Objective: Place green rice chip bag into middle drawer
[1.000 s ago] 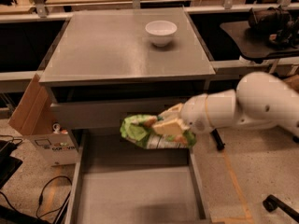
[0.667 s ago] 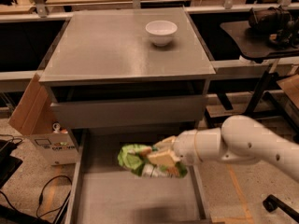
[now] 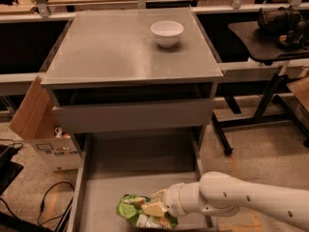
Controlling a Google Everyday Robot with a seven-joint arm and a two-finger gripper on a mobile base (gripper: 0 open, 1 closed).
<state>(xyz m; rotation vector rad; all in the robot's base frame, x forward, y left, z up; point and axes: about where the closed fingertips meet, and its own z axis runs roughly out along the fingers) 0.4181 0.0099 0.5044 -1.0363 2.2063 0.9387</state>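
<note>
The green rice chip bag (image 3: 137, 211) is crumpled low inside the open middle drawer (image 3: 140, 166), near its front, over the flat grey floor. My gripper (image 3: 155, 208) reaches in from the right on a white arm (image 3: 241, 199) and is shut on the bag's right end. I cannot tell whether the bag rests on the floor. The drawer's thin side walls run along both sides of the bag.
A white bowl (image 3: 167, 33) stands on the grey cabinet top (image 3: 120, 47). A closed grey drawer front (image 3: 133, 115) sits above the open drawer. A cardboard box (image 3: 41, 124) and cables lie at the left. A dark table (image 3: 270, 37) stands at the right.
My gripper has carried the bag down and toward the front, from just under the upper drawer front to low inside the open drawer.
</note>
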